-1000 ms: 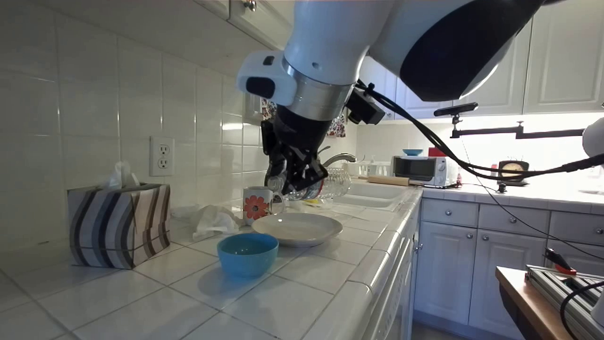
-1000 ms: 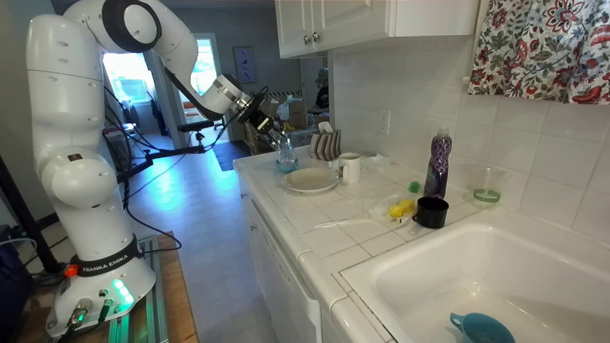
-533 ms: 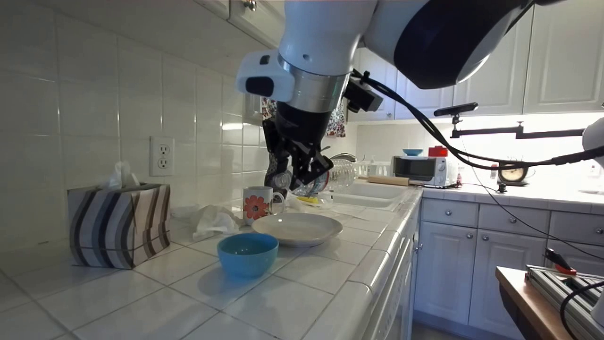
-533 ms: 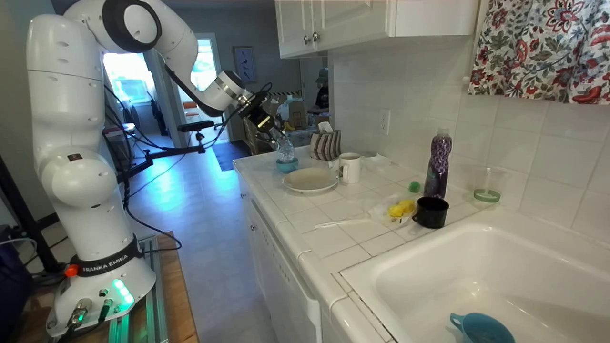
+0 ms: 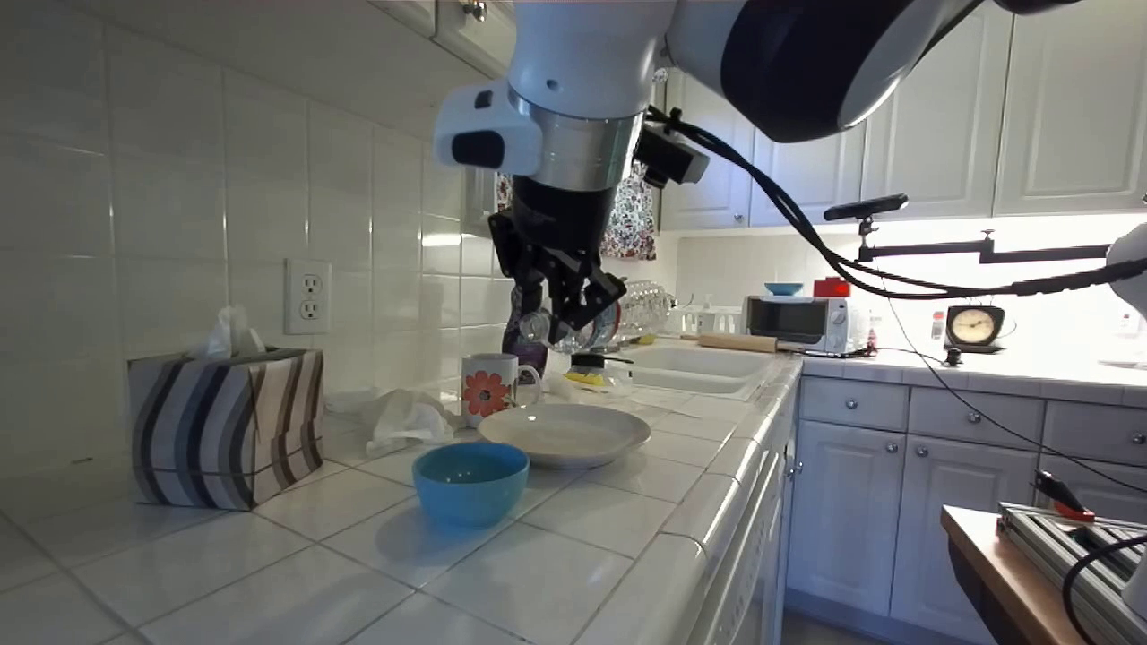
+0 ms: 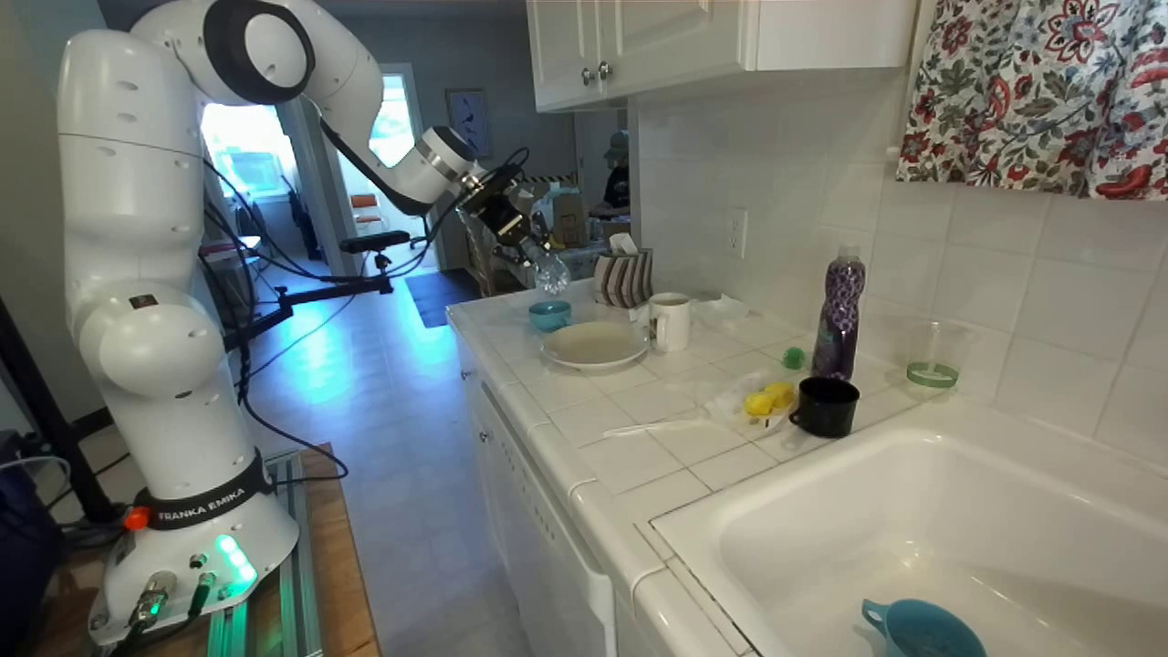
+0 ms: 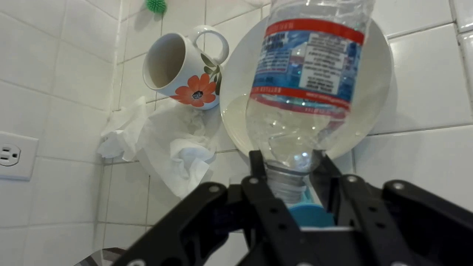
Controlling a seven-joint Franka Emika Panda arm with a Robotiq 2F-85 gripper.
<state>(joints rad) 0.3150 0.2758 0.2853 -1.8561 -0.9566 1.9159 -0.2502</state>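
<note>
A black gripper [image 7: 289,162] clamps the neck of 1 clear plastic bottle [image 7: 306,66], holding it tipped above the tiled counter [image 5: 556,573]. Below, I see 1 blue bowl [image 5: 470,493], 1 pale plate [image 5: 566,434] and 1 flowered mug [image 5: 489,391].

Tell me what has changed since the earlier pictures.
The hand has risen, carrying the bottle up, its base tipping higher; in an exterior view the bottle no longer overlaps the bowl. Nothing was newly gripped or let go: the bottle's neck stays held. The bowl, plate, mug and tissue box stayed put.
</note>
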